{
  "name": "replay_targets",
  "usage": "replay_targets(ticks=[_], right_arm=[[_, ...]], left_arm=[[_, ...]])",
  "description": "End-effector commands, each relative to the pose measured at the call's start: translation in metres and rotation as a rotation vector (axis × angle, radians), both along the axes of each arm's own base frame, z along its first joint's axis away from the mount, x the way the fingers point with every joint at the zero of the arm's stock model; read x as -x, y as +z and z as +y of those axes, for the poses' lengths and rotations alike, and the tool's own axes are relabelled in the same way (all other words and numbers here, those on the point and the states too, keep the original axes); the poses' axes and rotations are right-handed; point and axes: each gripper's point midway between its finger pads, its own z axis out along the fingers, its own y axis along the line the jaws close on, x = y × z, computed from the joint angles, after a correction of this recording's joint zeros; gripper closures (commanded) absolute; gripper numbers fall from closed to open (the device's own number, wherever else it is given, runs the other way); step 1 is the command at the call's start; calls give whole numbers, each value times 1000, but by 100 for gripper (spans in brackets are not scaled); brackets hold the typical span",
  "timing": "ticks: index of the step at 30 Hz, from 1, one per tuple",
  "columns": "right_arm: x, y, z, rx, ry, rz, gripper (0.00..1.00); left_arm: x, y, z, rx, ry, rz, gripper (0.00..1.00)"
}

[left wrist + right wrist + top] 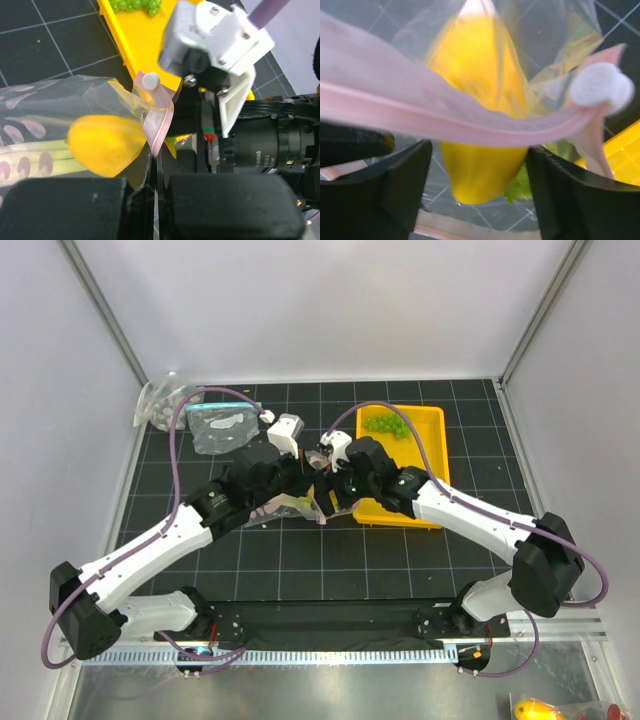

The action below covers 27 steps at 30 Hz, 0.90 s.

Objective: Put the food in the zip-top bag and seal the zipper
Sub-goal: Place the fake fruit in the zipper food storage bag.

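Since the zip-top bag is limp, slippery film, its firmer pink zipper looks the safest hold. The left gripper pinches that strip, while the right gripper stands wide astride the lemon at the bag's mouth, mid-table.

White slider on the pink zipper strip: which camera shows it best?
Left wrist: the round white plastic slider shows whole and sharp on the pink-red zipper strip. Right wrist shows it large but blurred. Top external shows nothing of it; the arms cover that spot.
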Motion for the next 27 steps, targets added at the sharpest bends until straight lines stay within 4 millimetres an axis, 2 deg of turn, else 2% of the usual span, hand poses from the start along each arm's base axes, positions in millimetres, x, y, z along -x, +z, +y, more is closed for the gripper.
replay_targets(ticks=[1, 3, 4, 6, 10, 13, 15, 17, 22, 25, 26, 27], right_arm=[[-6, 35, 9, -96, 4, -97, 15], [-6, 37, 6, -108, -14, -117, 9], [-6, 45, 4, -126, -18, -139, 8], [-7, 49, -1, -135, -39, -161, 8], [-12, 58, -8, -151, -97, -195, 9], [-26, 61, -26, -133, -222, -236, 16], [-34, 63, -41, -121, -312, -268, 24], [-42, 64, -52, -130, -373, -269, 27], [-65, 48, -79, -105, -498, -218, 27], [-96, 33, -111, -83, -633, -174, 26], [-109, 29, -132, -72, -710, -157, 26], [-119, 33, -140, -72, -752, -163, 26]], left_arm=[[8, 36, -17, 118, -84, -82, 100], [1, 30, -9, 102, -22, -69, 99], [-4, 28, -4, 88, 20, -63, 99], [-16, 17, 15, 35, 143, -45, 99], [-31, 6, 35, -18, 285, -3, 99], [-42, -2, 54, -12, 374, 30, 100], [-46, -4, 65, -6, 421, 41, 100], [-48, -6, 73, -8, 459, 35, 100], [-48, -5, 78, -3, 472, 18, 100], [-48, -7, 74, -1, 459, 21, 100], [-49, -8, 72, -4, 449, 21, 100], [-49, -9, 71, -8, 444, 23, 100]])
